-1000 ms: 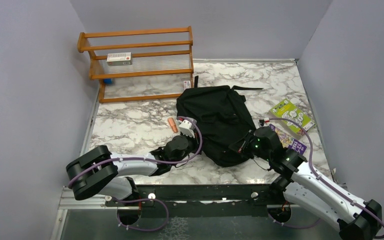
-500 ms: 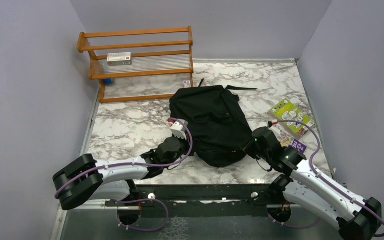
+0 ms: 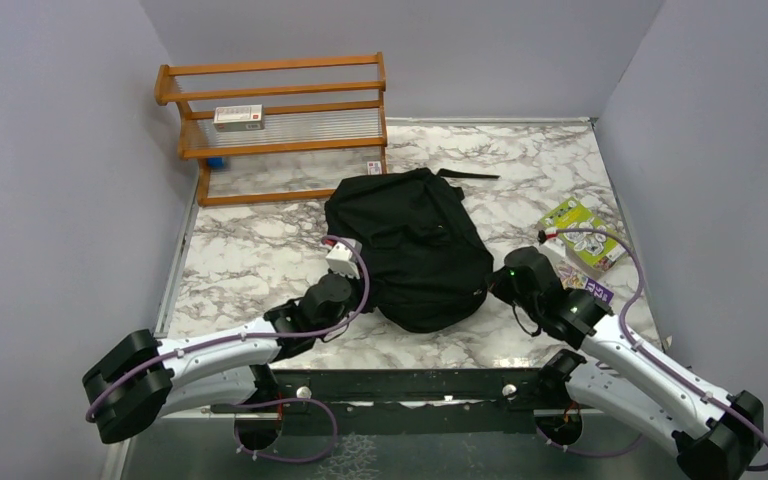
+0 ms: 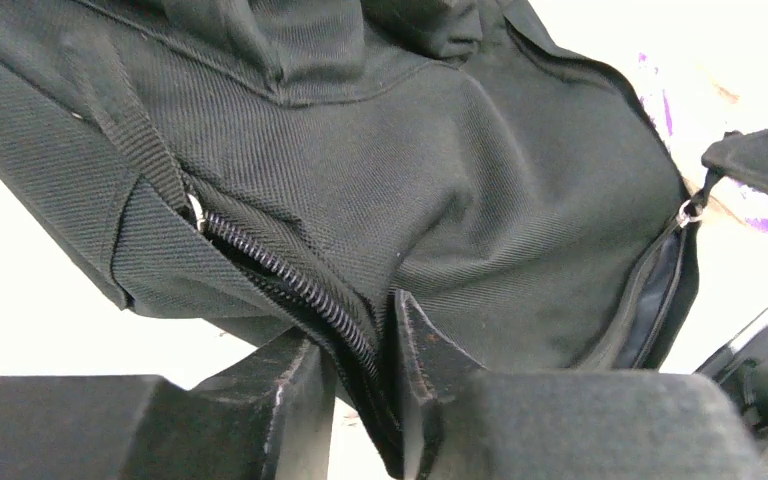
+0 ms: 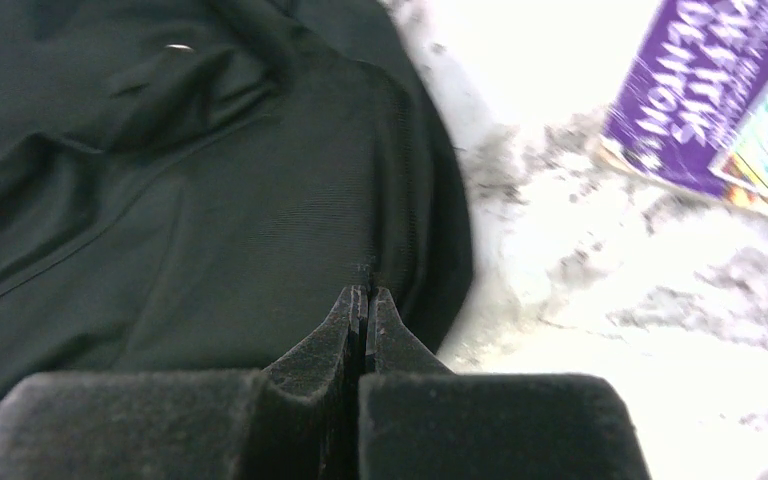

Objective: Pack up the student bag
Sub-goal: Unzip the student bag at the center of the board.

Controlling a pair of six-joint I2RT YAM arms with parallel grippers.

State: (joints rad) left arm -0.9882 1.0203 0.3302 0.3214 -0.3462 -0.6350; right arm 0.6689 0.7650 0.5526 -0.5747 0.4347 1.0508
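The student bag (image 3: 410, 245) is a large black backpack lying in the middle of the marble table, one strap (image 3: 465, 175) trailing behind it. My left gripper (image 3: 360, 283) is at its front-left edge, shut on the zipper edge; in the left wrist view (image 4: 360, 335) the zipper coil (image 4: 280, 275) and bag fabric (image 4: 440, 180) run between the jaws. My right gripper (image 3: 493, 285) is at the bag's front-right edge. In the right wrist view (image 5: 365, 295) its jaws are pressed together on the cord of a zipper pull at the bag's edge.
A wooden shelf rack (image 3: 280, 120) stands at the back left with a small box (image 3: 238, 117) on it. A green booklet (image 3: 582, 228) and a purple book (image 3: 590, 290) lie right of the bag; the purple book shows in the right wrist view (image 5: 700, 90). Grey walls enclose the table.
The bag has slid left and slightly back, with the left gripper moving left while the right gripper stays about in place. A small orange item seen left of the bag before is now covered.
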